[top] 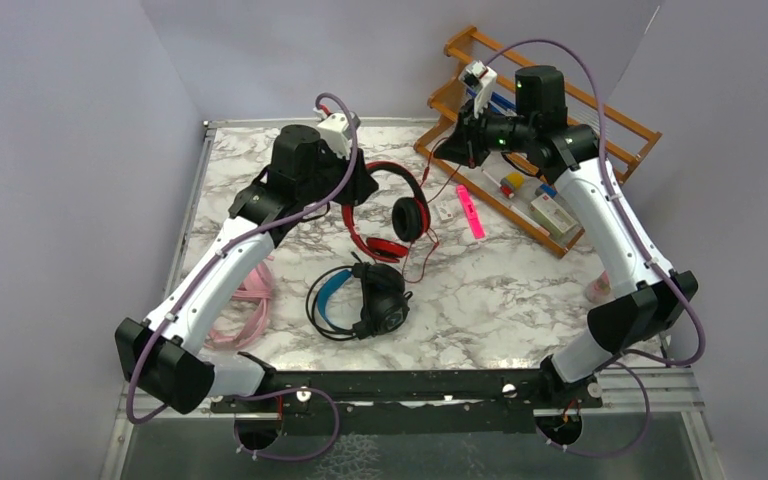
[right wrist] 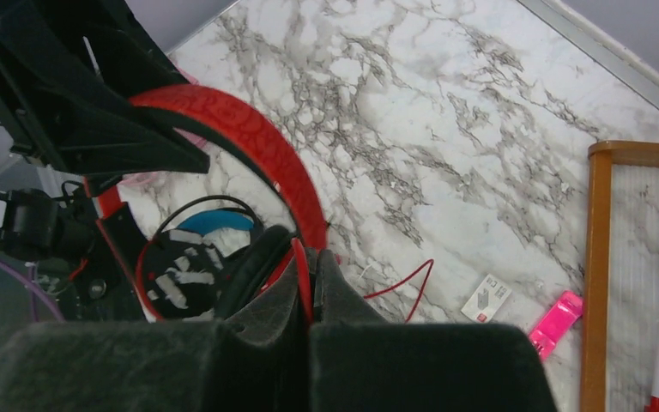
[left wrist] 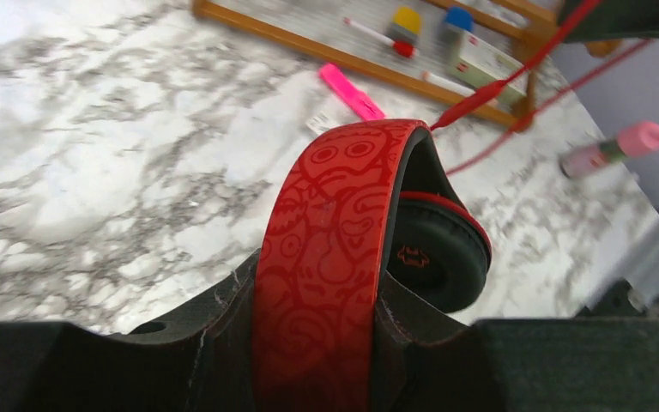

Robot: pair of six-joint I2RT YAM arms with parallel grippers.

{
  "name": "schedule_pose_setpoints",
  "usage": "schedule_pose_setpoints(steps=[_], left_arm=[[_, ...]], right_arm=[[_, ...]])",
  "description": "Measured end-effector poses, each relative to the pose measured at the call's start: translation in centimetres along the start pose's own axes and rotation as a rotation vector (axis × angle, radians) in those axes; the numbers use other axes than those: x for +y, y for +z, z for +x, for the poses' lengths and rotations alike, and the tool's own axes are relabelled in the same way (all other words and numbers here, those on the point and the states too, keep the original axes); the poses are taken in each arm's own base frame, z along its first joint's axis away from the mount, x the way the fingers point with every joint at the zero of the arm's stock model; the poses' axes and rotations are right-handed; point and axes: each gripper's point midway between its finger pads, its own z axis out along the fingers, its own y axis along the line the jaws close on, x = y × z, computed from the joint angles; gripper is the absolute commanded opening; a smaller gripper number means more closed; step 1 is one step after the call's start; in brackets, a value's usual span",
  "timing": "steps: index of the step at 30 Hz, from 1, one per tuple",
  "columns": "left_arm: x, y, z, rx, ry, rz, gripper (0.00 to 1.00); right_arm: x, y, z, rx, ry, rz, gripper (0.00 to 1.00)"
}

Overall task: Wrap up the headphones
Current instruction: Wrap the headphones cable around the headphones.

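A robot lab booth; plain screens (top: 60, 150) wall a marble-topped table (top: 520, 290).

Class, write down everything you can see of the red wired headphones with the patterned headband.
The red headphones have a glossy red headband embossed with cartoon doodles, black inside, and black padded ear cushions edged red. The left gripper clamps the headband; the right gripper pinches its thin red cable above the marble table.

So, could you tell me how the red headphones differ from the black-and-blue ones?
The red headphones are held by the headband in the left gripper; the black-and-blue headphones lie untouched on the table. The red cable runs up to the shut right gripper. Both are over-ear.
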Motion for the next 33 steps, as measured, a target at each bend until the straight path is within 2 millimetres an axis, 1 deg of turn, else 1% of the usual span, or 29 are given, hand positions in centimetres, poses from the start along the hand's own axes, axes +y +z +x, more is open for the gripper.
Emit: schedule_pose_setpoints(steps=[2,5,7,11,14,19,23,26,29,33], left_arm=[[1.6,-0.3,-0.5,-0.057,-0.010,-0.096,0.00],[3.1,-0.5,-2.0,-0.144,-0.011,-0.184,0.00],[3.9,-0.4,-3.2,-0.196,-0.011,-0.223,0.00],[4.4,0.4,-4.9,-0.269,-0.025,-0.244,0.00],[4.7,0.7,-5.5,-0.297,-0.050,-0.253,0.00],[5.2,0.5,-6.2,-0.361,-0.139,-0.273,0.00],[6.0,0.3,-6.4,-0.415,-0.264,-0.284,0.00],[7.0,0.2,-6.4,-0.464,-0.361,-0.299,0.00],[7.5,0.4,-6.7,-0.505,-0.430,-0.306,0.00],[8.0,1.6,-7.9,-0.573,-0.521,-0.286,0.00]], right_arm=[[0.3,-0.3,-0.4,0.012,0.019,-0.003,0.01],[1.3,-0.5,-1.4,0.016,0.050,-0.053,0.01],[2.1,-0.5,-1.7,0.021,0.077,-0.091,0.00],[3.6,-0.2,-2.2,0.045,0.134,-0.154,0.01],[4.3,0.1,-2.8,0.060,0.165,-0.175,0.01],[5.0,-0.1,-3.0,0.071,0.207,-0.190,0.01],[5.3,-0.1,-3.2,0.067,0.243,-0.197,0.01],[6.0,0.0,-3.8,0.046,0.284,-0.235,0.00],[7.6,0.7,-4.7,0.028,0.315,-0.282,0.01],[12.0,2.2,-6.4,0.013,0.296,-0.384,0.01]])
